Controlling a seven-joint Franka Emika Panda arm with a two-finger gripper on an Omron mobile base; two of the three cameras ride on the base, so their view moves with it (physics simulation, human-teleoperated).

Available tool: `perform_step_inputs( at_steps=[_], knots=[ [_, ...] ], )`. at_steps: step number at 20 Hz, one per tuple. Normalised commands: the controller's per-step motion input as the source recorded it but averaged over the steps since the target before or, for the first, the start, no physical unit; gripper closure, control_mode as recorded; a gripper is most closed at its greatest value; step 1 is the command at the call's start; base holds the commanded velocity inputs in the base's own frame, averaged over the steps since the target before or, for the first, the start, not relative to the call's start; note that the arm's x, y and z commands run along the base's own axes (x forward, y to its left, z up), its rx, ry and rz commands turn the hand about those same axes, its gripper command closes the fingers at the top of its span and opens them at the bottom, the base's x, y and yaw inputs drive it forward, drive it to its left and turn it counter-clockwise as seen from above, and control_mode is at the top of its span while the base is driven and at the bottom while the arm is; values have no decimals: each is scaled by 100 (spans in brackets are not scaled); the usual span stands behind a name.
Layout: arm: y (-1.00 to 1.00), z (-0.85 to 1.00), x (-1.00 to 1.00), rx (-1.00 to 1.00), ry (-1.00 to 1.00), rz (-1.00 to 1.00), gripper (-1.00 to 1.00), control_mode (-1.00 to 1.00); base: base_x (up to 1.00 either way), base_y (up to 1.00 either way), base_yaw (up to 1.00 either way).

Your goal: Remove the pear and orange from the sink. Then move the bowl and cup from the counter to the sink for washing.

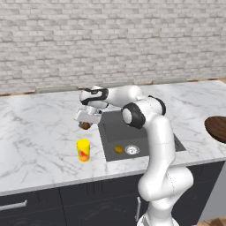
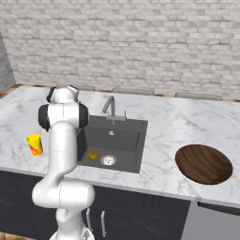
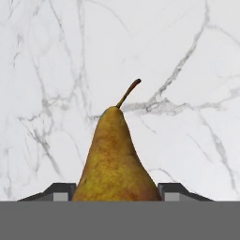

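A: Left base view?
B: The gripper (image 1: 86, 122) hangs over the marble counter (image 1: 39, 132) just left of the sink (image 1: 121, 132), with the pear (image 1: 85, 126) between its fingers. The cup (image 1: 83, 150) stands nearer, the orange (image 1: 118, 149) lies in the basin beside the drain.
A: Right base view?
B: The bowl (image 2: 204, 163) sits on the counter well right of the sink (the arm hides the hand).
A: Hand view?
B: Jaws partly closed, a fingertip (image 3: 58, 191) against each side of the pear, stem pointing away.
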Motion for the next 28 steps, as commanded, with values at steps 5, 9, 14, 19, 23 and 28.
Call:
perform_step_inputs(
  at_steps=[5, 9, 14, 19, 23, 28],
  knots=[
    [13, -18, 0, 0, 0, 0, 100, -100, 0, 0, 0],
    [9, -19, 1, 0, 0, 0, 100, -100, 0, 0, 0],
    [5, -20, 2, -1, 0, 0, 100, -100, 0, 0, 0],
    [8, -21, 0, 0, 0, 0, 100, -100, 0, 0, 0],
    [2, -21, 0, 0, 3, 0, 100, -100, 0, 0, 0],
    [0, -20, 0, 0, 1, -1, -100, -100, 0, 0, 0]
  ],
)
